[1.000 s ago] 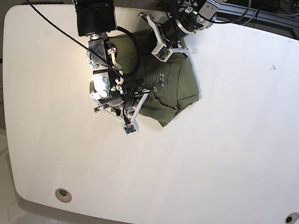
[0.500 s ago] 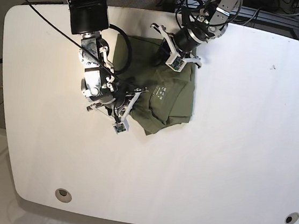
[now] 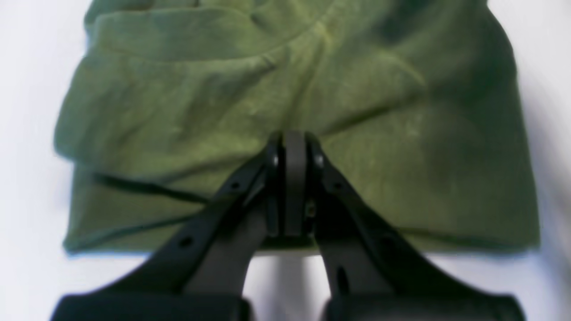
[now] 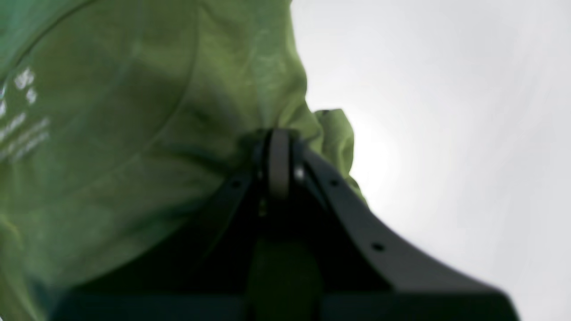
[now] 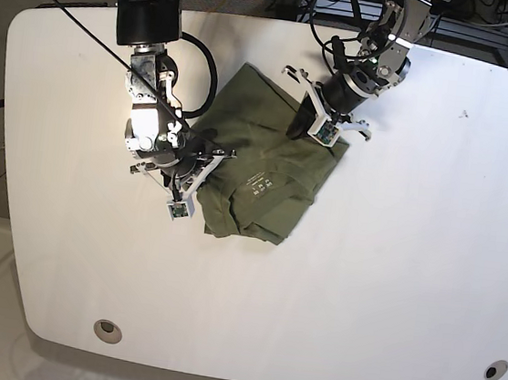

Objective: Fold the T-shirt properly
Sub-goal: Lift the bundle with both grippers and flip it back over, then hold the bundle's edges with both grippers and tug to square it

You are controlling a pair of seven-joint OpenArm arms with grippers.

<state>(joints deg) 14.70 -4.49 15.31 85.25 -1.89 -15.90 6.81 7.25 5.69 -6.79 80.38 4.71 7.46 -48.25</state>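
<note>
The green T-shirt lies bunched up on the white table, near the far edge; the pale label inside its neck faces up; the left gripper has its jaws pinched tight on the far-right edge of the cloth; the right gripper has its jaws pinched tight on the left edge; no box or bin shows anywhere.
</note>
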